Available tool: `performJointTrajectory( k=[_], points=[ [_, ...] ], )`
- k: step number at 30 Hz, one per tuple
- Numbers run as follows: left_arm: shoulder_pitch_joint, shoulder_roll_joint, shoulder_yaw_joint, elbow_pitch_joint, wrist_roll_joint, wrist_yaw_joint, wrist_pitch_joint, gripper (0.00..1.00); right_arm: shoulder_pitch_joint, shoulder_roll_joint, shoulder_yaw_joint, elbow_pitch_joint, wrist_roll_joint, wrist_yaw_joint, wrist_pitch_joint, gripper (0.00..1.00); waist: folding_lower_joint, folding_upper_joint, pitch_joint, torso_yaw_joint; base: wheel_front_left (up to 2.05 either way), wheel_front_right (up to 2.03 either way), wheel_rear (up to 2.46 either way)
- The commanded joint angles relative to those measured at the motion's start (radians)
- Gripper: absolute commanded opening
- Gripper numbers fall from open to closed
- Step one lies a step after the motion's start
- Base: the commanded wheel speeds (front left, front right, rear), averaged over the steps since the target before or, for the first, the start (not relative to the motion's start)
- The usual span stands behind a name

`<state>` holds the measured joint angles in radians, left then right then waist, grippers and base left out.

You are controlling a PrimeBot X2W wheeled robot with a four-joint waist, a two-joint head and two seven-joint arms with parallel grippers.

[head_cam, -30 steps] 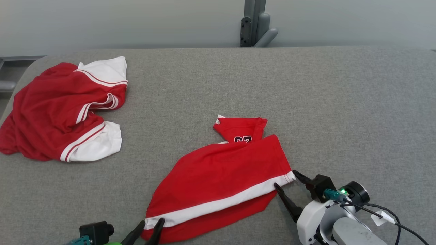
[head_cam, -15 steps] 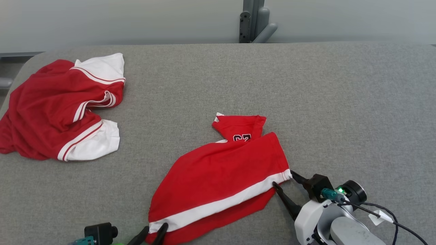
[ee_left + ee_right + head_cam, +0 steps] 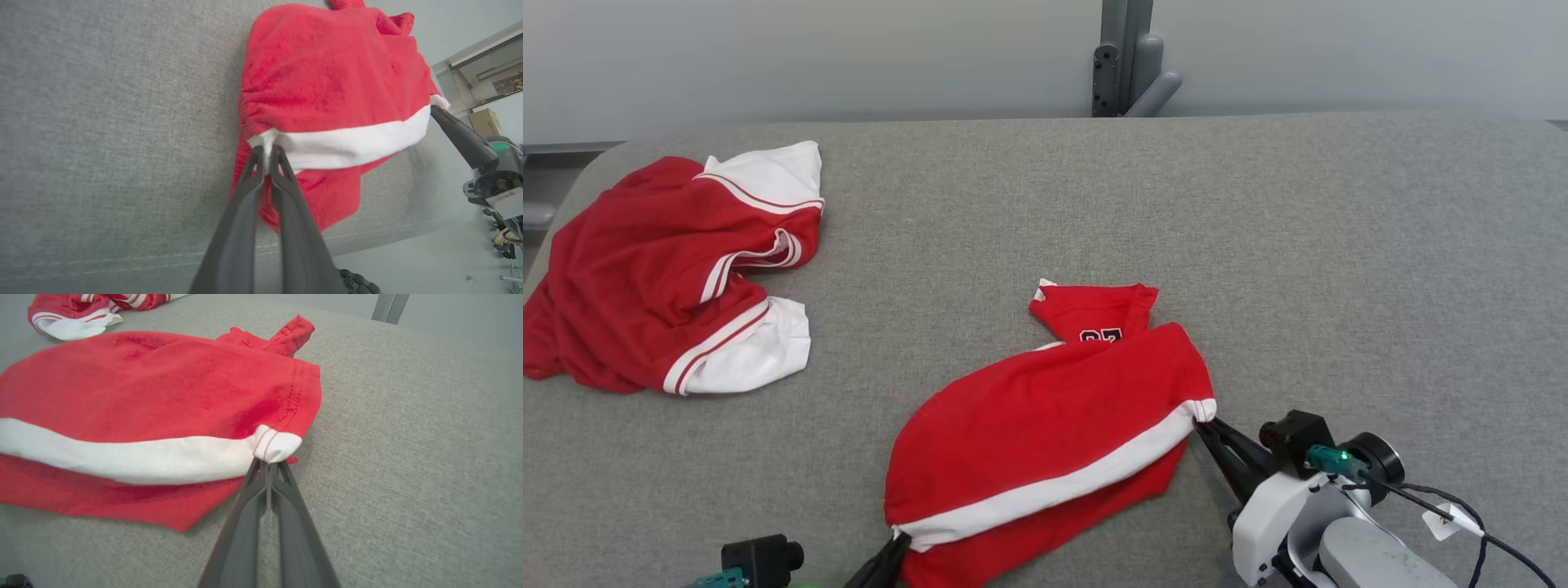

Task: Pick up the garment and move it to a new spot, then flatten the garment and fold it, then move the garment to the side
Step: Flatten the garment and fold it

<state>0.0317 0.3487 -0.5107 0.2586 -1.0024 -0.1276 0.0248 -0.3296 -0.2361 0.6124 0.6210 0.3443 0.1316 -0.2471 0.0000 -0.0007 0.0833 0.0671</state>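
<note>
A red garment (image 3: 1045, 416) with a white band lies on the grey table (image 3: 1339, 245), a dark number showing near its top. My left gripper (image 3: 897, 541) is shut on the band's near-left end; in the left wrist view the left gripper (image 3: 265, 163) pinches white cloth of the garment (image 3: 327, 77). My right gripper (image 3: 1201, 423) is shut on the band's right end; in the right wrist view the right gripper (image 3: 269, 462) clamps the white corner of the garment (image 3: 143, 388). The band lies low between the two grips.
A second red and white garment (image 3: 662, 269) lies crumpled at the table's far left, also seen as the second garment (image 3: 81, 314). A grey post (image 3: 1123, 57) stands behind the table's far edge. The near table edge (image 3: 163, 261) runs just below my left gripper.
The right gripper has closed from open onto the band's right corner. The left gripper has closed on the band's near-left end, and the band still lies low with cloth bulging between the grips. The camera shifted slightly.
</note>
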Motion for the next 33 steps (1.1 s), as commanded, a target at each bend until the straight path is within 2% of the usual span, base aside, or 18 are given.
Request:
performJointTrajectory(
  k=[1, 7, 13, 17, 21, 26, 30, 33],
  points=[
    [0.014, 0.013, 0.008, -0.018, -0.015, -0.004, -0.014, 0.00, 0.022, -0.009, -0.016, -0.024, 0.021, -0.002, -0.006, 0.00, 0.0000, 0.0007, -0.016, -0.005, 0.00, 0.00, 0.00],
    [0.049, 0.051, 0.048, -0.152, -0.035, -0.004, -0.052, 0.00, 0.071, -0.045, -0.101, -0.166, 0.117, -0.002, 0.001, 0.00, 0.0000, 0.0007, -0.055, -0.022, 0.00, 0.00, 0.00],
    [0.077, 0.090, 0.093, -0.413, -0.103, -0.003, -0.033, 0.00, 0.114, -0.098, -0.174, -0.392, 0.214, -0.002, 0.076, 0.00, 0.0000, 0.0007, -0.078, -0.052, 0.00, 0.00, 0.00],
    [0.022, 0.134, 0.117, -0.565, -0.092, 0.017, 0.007, 0.00, 0.095, -0.132, -0.230, -0.562, 0.279, -0.001, 0.153, 0.00, 0.0000, 0.0007, -0.051, -0.072, 0.00, 0.00, 0.00],
    [-0.072, 0.155, 0.148, -0.623, -0.105, 0.030, 0.045, 0.00, 0.035, -0.151, -0.278, -0.658, 0.326, -0.001, 0.212, 0.00, 0.0000, 0.0007, -0.002, -0.084, 0.00, 0.00, 0.00],
    [-0.360, 0.196, 0.179, -0.568, -0.074, 0.021, 0.139, 0.00, -0.171, -0.141, -0.326, -0.672, 0.325, -0.001, 0.294, 0.00, 0.0000, 0.0007, 0.122, -0.095, 0.00, 0.00, 0.00],
    [-0.648, 0.177, 0.182, -0.408, -0.043, 0.013, 0.182, 0.00, -0.376, -0.065, -0.370, -0.549, 0.289, -0.001, 0.297, 0.00, 0.0000, 0.0007, 0.218, -0.099, 0.00, 0.00, 0.00],
    [-0.848, 0.137, 0.173, -0.243, 0.002, 0.006, 0.154, 0.00, -0.532, 0.011, -0.422, -0.405, 0.209, -0.002, 0.230, 0.00, 0.0000, 0.0007, 0.261, -0.106, 0.00, 0.00, 0.00]
  ],
)
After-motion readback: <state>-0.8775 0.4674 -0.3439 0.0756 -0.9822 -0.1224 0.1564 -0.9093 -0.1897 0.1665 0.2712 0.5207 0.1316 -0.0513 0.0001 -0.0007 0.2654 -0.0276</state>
